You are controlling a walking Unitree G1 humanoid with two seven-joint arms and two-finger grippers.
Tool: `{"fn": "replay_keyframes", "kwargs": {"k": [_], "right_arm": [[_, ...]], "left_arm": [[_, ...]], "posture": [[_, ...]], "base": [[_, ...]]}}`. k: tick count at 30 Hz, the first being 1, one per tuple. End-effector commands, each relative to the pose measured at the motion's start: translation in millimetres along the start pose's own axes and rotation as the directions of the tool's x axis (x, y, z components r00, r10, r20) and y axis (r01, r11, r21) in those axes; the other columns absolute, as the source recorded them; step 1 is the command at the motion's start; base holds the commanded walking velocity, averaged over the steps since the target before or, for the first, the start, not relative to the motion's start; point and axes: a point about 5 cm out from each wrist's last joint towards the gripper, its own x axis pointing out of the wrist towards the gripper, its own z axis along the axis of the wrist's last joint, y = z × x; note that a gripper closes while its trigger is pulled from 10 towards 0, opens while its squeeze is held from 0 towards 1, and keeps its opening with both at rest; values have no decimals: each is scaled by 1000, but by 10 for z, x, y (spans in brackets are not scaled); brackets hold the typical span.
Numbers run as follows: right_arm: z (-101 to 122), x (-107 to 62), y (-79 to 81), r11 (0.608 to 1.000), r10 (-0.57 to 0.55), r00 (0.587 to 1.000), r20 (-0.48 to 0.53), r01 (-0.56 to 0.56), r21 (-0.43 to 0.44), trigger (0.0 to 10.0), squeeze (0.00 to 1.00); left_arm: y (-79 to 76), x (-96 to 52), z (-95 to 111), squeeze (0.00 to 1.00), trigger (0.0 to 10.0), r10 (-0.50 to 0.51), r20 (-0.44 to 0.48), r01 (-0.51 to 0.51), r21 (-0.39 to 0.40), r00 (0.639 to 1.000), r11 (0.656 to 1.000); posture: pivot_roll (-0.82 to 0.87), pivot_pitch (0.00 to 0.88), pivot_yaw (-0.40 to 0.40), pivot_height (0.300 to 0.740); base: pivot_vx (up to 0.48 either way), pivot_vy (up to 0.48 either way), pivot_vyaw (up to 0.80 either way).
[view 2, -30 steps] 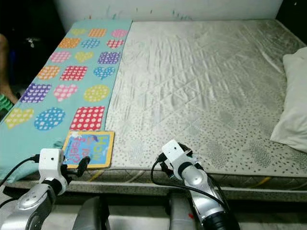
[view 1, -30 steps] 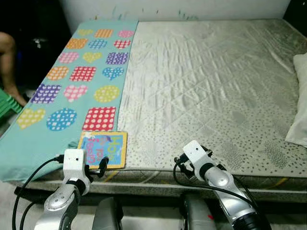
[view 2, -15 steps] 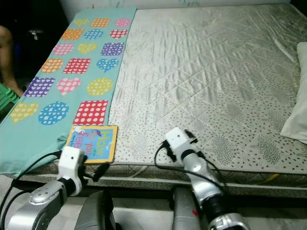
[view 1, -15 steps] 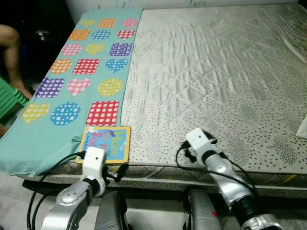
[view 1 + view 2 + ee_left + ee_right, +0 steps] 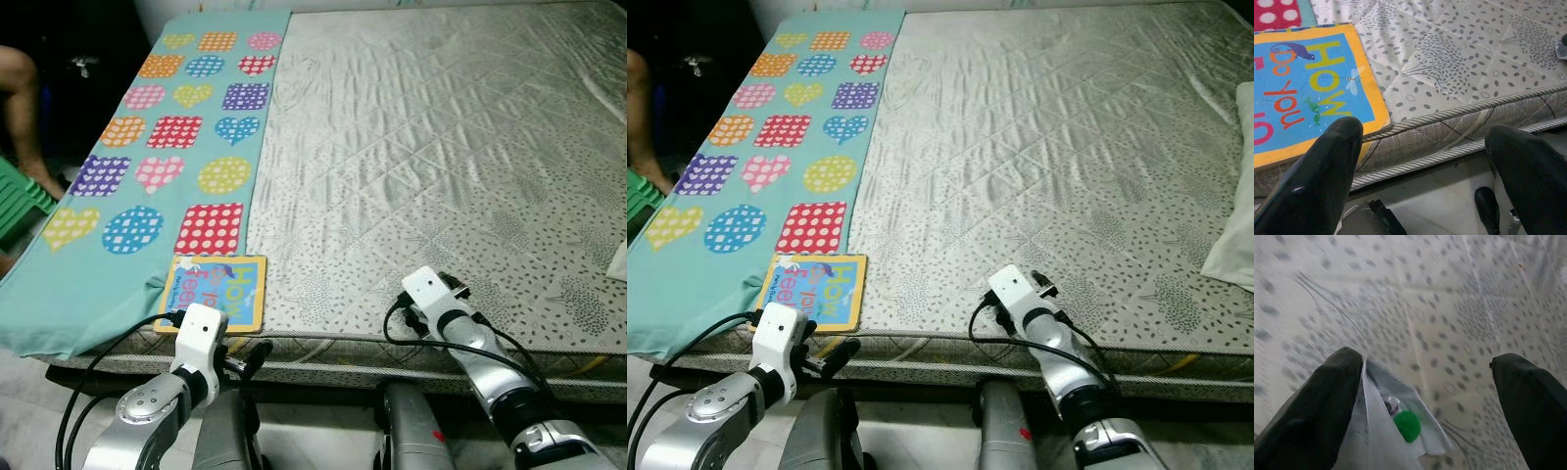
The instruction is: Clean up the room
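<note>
A children's board book (image 5: 214,292) with a yellow border and blue cover lies on the front edge of the bed, where the teal patterned blanket (image 5: 147,166) meets the grey quilted mattress (image 5: 421,157). My left gripper (image 5: 1422,142) hangs open above and in front of the mattress edge, beside the book's (image 5: 1308,83) near corner, with nothing between its fingers. My right gripper (image 5: 1425,367) is open over the mattress's front edge. A small clear plastic packet (image 5: 1396,431) with a green blob inside lies on the mattress against one finger (image 5: 1317,401).
A white pillow (image 5: 1229,245) lies at the bed's right edge. A person's leg (image 5: 24,108) and a green plastic seat (image 5: 20,201) are left of the bed. The floor (image 5: 1440,205) shows below the mattress edge.
The camera came closer and tilted down. My left gripper moved a little but stayed beside the book. My right gripper shifted a little to the right.
</note>
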Motion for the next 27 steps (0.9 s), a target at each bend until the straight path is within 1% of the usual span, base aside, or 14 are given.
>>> {"fn": "replay_keyframes", "kwargs": {"k": [1,5,10,15,17,19,20,21,22,23,24,25,26,27], "right_arm": [[-32,8,-6,1000,11,1000,-17,-11,0,10000,0],[-64,17,-31,999,29,999,-44,-30,-17,10000,0],[0,16,-136,997,31,999,-16,-29,66,10000,0],[-111,-17,-162,997,62,997,-50,-59,58,10000,0],[-194,-36,-175,997,72,994,-81,-70,34,10000,0],[-221,-46,-198,997,76,993,-91,-74,25,10000,0],[-231,-49,-206,997,80,992,-97,-78,21,9490,0],[-240,-53,-213,996,84,991,-103,-84,7,9529,0],[-252,-56,-229,996,84,991,-108,-85,-4,8314,0],[-253,-56,-234,997,83,991,-108,-83,-2,8314,0],[-260,-58,-242,996,86,990,-112,-87,-6,3490,0],[-266,-59,-247,996,90,989,-116,-91,-10,3490,0],[-277,-62,-249,995,96,988,-122,-98,-10,0,0],[-291,-65,-249,995,101,986,-129,-103,-9,0,0]], "left_arm": [[9,-26,0,0,10000,-4,-8,4,19,1000,1000],[11,-8,16,0,10000,-8,-9,8,23,1000,1000],[26,-15,18,0,10000,-5,-8,5,20,1000,1000],[28,11,18,0,10000,-12,-16,12,20,1000,1000],[28,21,15,0,10000,-15,-22,15,18,1000,1000],[28,29,13,0,10000,-18,-27,18,16,999,1000],[28,29,13,0,10000,-18,-28,19,17,999,1000],[28,30,13,0,10000,-19,-28,19,18,999,1000],[28,31,14,0,10000,-21,-30,21,18,999,1000],[29,34,14,0,10000,-21,-31,22,17,999,1000],[31,36,14,0,10000,-22,-33,22,16,999,1000],[32,37,13,0,10000,-22,-34,23,15,999,1000],[33,39,12,0,10000,-24,-36,24,12,999,1000],[35,43,9,0,10000,-24,-41,25,5,999,1000]], "posture": [[-112,159,79,599],[-110,156,80,599],[-115,150,81,599],[-124,143,80,599],[-125,142,81,599],[-125,138,82,599],[-125,138,82,599],[-125,137,81,599],[-126,135,82,599],[-127,134,82,599],[-128,133,82,599],[-128,133,82,599],[-129,132,81,599],[-130,129,80,599]], "base": [[0,0,0],[0,0,0],[0,0,0],[0,0,0],[0,0,0],[0,0,0],[0,0,0],[0,0,0],[0,0,0],[0,0,0],[0,0,0],[0,0,0],[0,0,0],[0,0,0]]}}
